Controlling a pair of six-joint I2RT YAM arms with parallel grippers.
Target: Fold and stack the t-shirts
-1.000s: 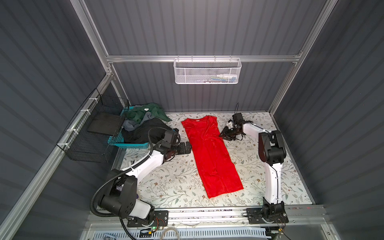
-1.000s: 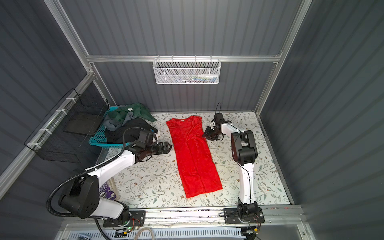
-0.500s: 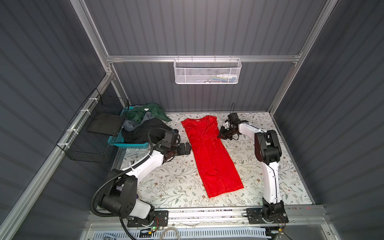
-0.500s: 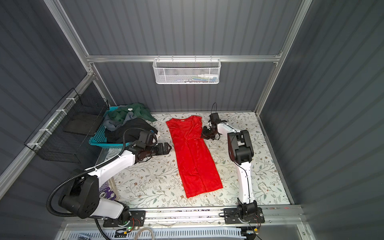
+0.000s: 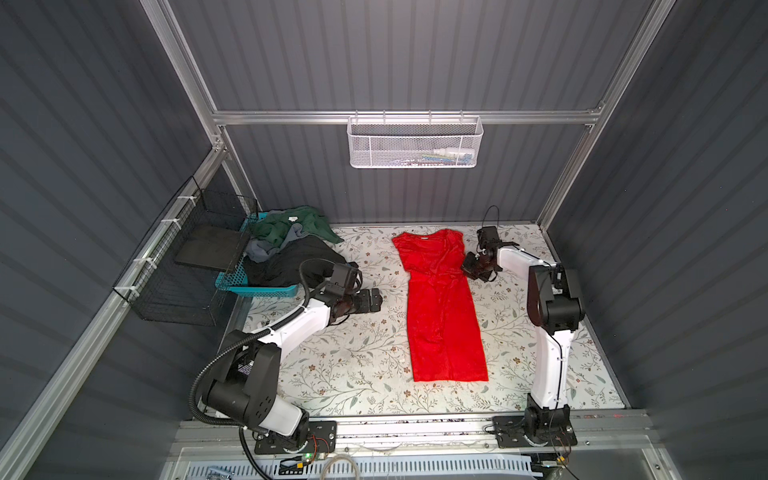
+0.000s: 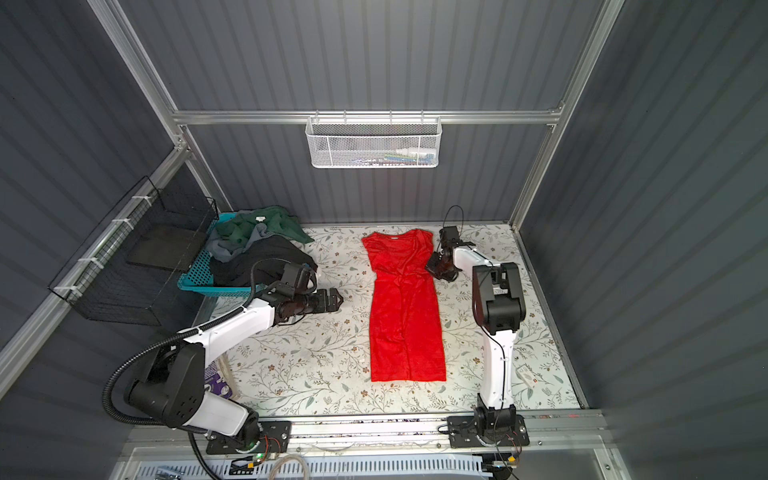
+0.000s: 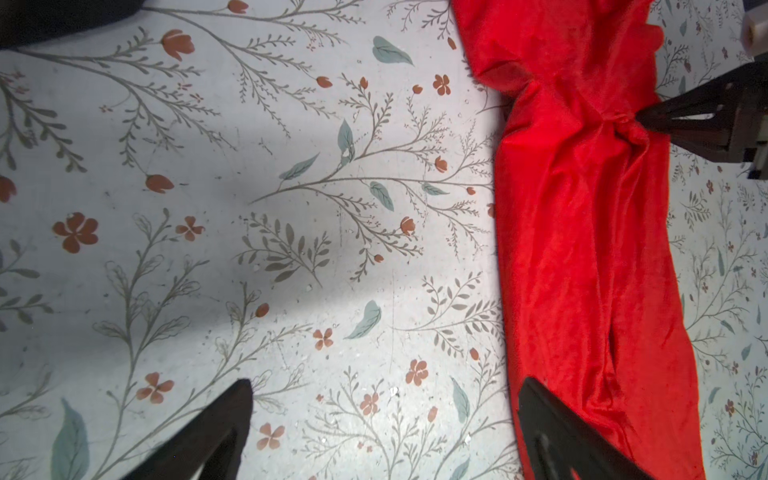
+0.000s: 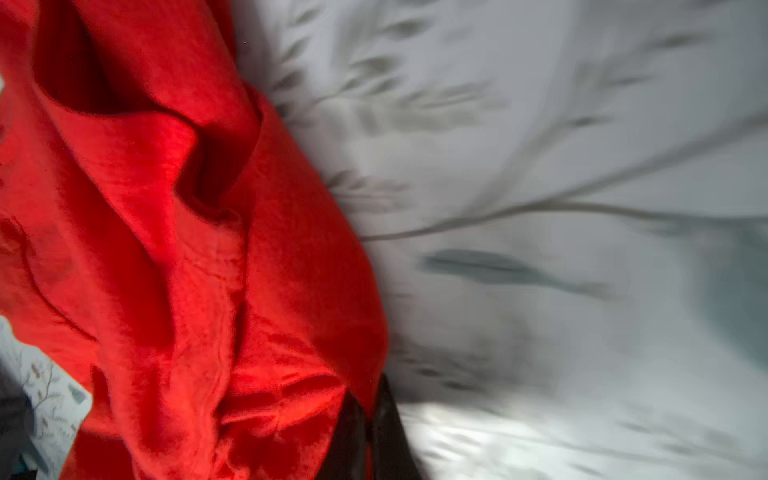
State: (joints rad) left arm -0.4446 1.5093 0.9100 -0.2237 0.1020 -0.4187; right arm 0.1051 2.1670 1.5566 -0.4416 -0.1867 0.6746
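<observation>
With the right hand (image 5: 464, 268) pinching the side edge of the bright red cloth dress (image 5: 440, 316) and the left hand (image 5: 377, 300) wide and empty, the fold should travel low and evenly.

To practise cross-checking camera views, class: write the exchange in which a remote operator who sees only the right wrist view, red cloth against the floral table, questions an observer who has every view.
Operator: My right hand is shut on the red dress. Where on it?
Observer: At its side edge near the sleeve. The cloth bunches at the pinch, and the rest lies spread out lengthwise.
Operator: And the other hand?
Observer: The left hand is open and empty, on the opposite side of the dress and apart from it.
</observation>
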